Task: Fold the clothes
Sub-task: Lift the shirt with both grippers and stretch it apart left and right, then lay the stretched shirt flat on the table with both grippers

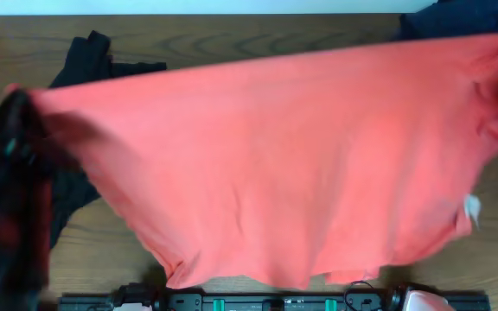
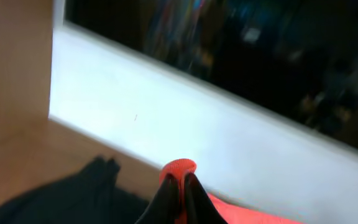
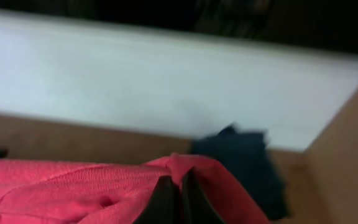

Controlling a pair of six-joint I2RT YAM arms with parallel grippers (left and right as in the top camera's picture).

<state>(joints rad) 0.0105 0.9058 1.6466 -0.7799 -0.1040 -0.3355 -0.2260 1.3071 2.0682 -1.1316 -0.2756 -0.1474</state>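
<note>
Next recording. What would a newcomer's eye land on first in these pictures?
The red-orange T-shirt dominates: it hangs stretched wide across the middle of the table, pinched at one end by the left gripper and at the other by the right gripper. Behind it, a black garment lies crumpled at the overhead view's upper left, and a dark garment sits in the upper right corner.

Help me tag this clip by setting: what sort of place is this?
Probably a robot test bench in a lab: a wooden table backed by a white board, a black equipment rail along its near edge, and the left gripper and right gripper pinching a red-orange T-shirt spread over it.
</note>
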